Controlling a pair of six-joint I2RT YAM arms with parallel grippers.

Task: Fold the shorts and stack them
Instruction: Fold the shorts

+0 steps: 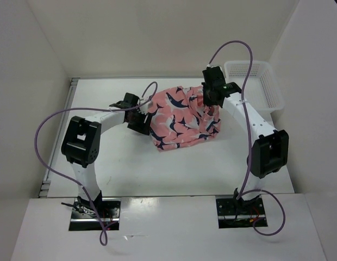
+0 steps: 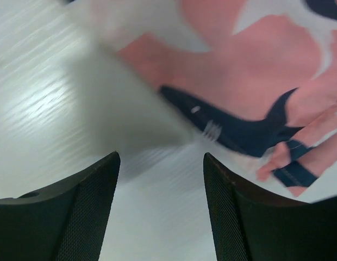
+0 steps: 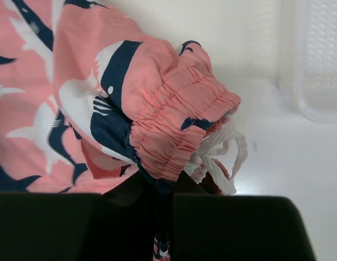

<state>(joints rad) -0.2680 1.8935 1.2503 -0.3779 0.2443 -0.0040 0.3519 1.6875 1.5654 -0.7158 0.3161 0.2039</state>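
The salmon-pink shorts [image 1: 182, 117] with navy-and-white sharks are held up at their right end over the middle of the table. My right gripper [image 1: 210, 100] is shut on the shorts at their right side. In the right wrist view the elastic waistband [image 3: 182, 128] and white drawstring [image 3: 225, 155] bulge out of the closed jaws of my right gripper [image 3: 164, 187]. My left gripper [image 1: 142, 120] is open and empty just left of the shorts. In the left wrist view its fingers [image 2: 76, 212] frame bare table, with the shorts' edge [image 2: 239, 81] just beyond.
A white mesh basket [image 1: 269, 87] stands at the back right corner, also at the right edge of the right wrist view [image 3: 320, 60]. White walls close in the table on three sides. Purple cables loop over both arms.
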